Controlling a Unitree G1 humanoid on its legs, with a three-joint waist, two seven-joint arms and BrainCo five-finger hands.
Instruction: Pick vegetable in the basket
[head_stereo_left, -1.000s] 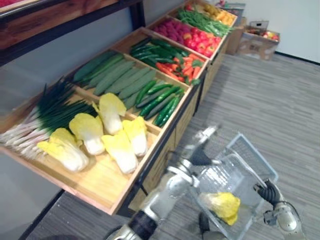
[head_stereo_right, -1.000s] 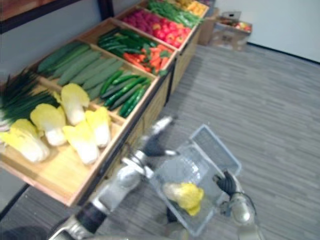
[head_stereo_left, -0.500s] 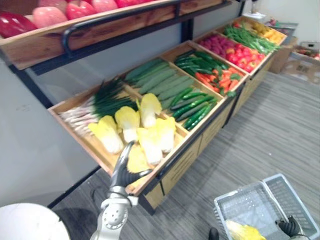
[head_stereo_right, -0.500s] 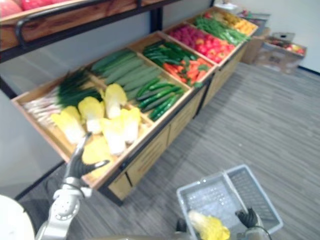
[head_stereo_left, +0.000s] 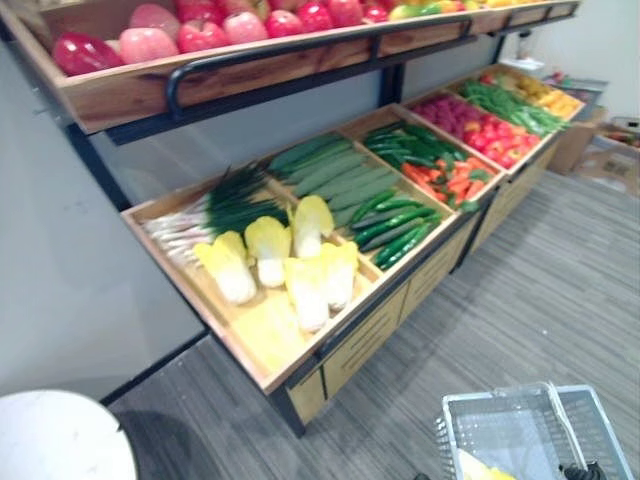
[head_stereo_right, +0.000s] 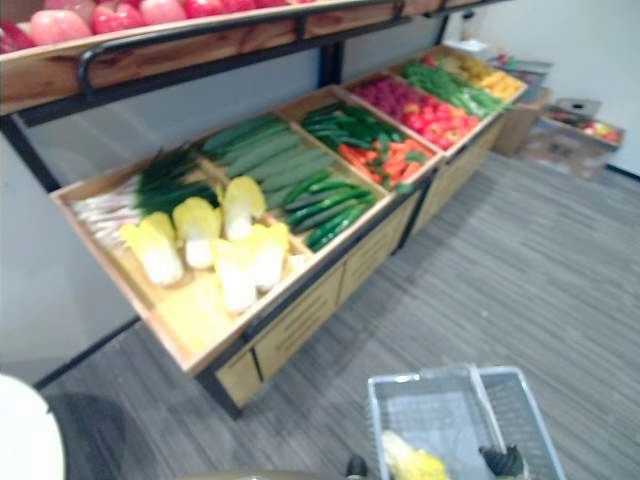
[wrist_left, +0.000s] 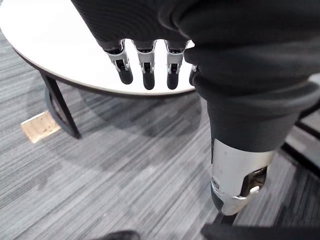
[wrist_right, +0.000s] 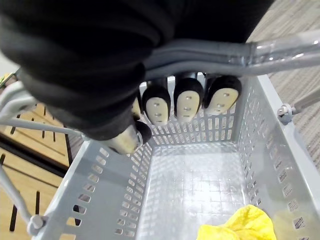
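We count five pale yellow-and-white cabbages (head_stereo_left: 268, 250) in the wooden display stand (head_stereo_left: 365, 335), one yellow cabbage (wrist_right: 240, 225) in the one grey plastic basket (head_stereo_right: 425, 415) before the stand, and one round white table (head_stereo_left: 55, 440) beside it.

Nothing legible in front of me right now. The shelf (head_stereo_left: 262, 338) carries no print I can make out. Any marks on the basket (head_stereo_right: 420, 376) are too small to read.

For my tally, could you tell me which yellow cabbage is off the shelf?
The cabbage lying in the grey basket; the others lie together in the wooden bin beside the spring onions.
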